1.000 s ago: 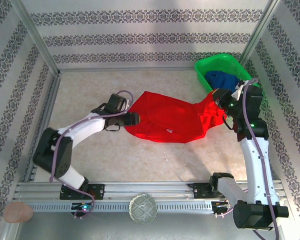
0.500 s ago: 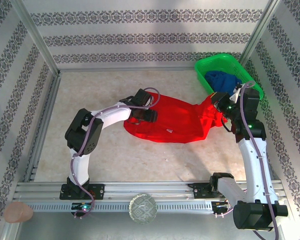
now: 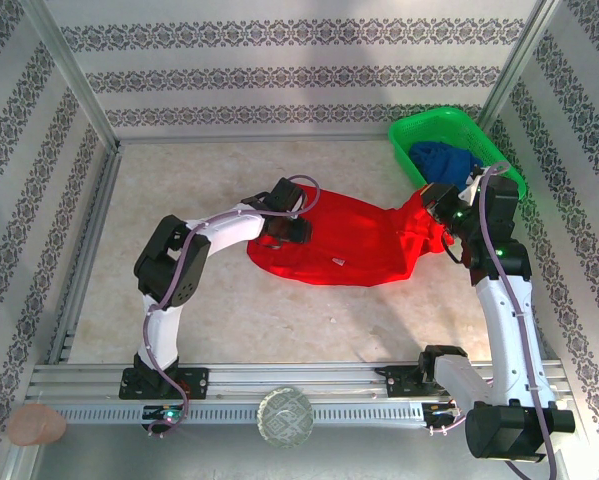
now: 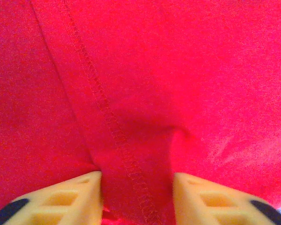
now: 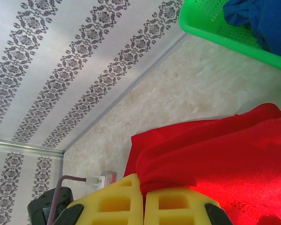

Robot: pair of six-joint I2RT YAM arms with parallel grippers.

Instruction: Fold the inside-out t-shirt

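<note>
Inside-out t-shirt [image 3: 349,245], right pincer [image 5: 142,187] clenched on its edge, left pincer [image 4: 136,180] closing astride a seamed fold

The soft, wrinkly red cloth t-shirt [image 4: 178,70] is matt and finely knit, with a raised stitched seam. The green perforated plastic basket [image 3: 449,128] looks smooth and slightly glossy. The dark blue cloth garment [image 3: 441,158] inside the basket is matt.

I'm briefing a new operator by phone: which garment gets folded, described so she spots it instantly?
Start at the beige table and look to its middle. The t-shirt lies spread there. It is bright red and on the tabletop, unlike the dark blue garment in the green basket at the far right corner.
</note>
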